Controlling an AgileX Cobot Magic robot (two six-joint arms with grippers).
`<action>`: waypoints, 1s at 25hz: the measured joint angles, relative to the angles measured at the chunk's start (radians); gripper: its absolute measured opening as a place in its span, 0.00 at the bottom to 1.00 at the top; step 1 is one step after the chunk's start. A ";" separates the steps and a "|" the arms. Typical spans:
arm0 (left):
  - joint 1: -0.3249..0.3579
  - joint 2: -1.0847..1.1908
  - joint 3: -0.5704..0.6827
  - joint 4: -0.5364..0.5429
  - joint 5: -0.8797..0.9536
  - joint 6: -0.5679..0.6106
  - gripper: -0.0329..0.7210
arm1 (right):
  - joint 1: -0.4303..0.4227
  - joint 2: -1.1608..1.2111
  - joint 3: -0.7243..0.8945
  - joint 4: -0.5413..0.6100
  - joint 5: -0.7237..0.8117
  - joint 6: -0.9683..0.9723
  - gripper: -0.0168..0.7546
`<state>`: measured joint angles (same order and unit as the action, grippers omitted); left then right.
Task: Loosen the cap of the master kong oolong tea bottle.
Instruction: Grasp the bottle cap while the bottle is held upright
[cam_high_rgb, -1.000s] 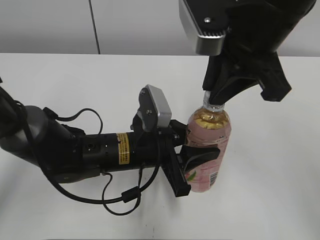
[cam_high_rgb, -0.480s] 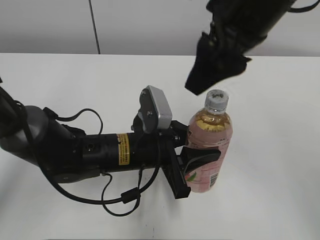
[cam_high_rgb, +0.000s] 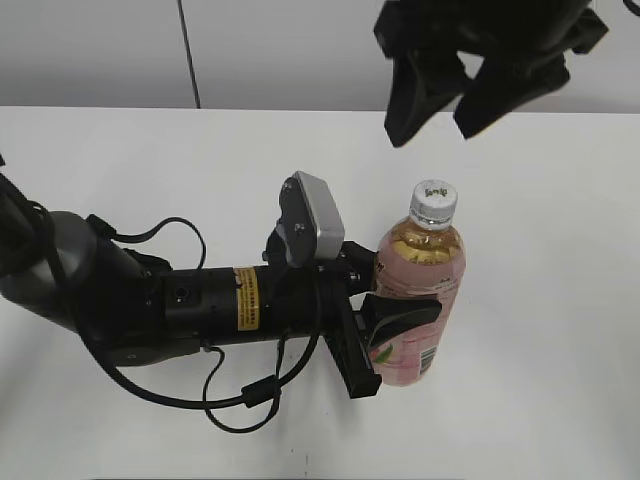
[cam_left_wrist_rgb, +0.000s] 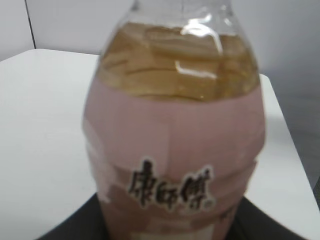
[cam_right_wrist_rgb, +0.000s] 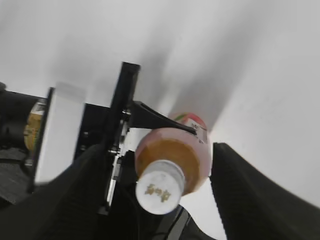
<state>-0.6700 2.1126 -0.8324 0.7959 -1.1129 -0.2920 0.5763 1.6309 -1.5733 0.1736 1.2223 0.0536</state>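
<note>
Even, bright light fell on the white desk (cam_high_rgb: 150, 150) with faint shadows. The clear plastic pink-labelled tea bottle (cam_left_wrist_rgb: 175, 150) looked soft, with glare near its neck; the right wrist view was motion-blurred.

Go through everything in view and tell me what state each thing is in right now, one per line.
Bottle: upright on the table, mostly full of amber tea, clamped around its label.
Cap: on the bottle neck, nothing touching it.
Left claw: shut on the bottle.
Right claw: open, raised above the cap, holding nothing.
Table: white, bottle standing on it.
</note>
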 joint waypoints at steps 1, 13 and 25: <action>0.000 0.000 0.000 0.000 0.000 0.000 0.41 | 0.000 0.000 0.024 -0.015 0.000 0.017 0.67; 0.000 0.000 0.000 0.000 0.000 0.000 0.41 | 0.000 0.002 0.134 0.009 0.001 0.042 0.67; 0.000 0.000 0.000 0.000 0.000 0.000 0.41 | 0.000 0.019 0.134 0.026 -0.001 -0.038 0.38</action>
<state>-0.6700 2.1126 -0.8324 0.7959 -1.1129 -0.2920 0.5763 1.6496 -1.4390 0.1998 1.2214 0.0151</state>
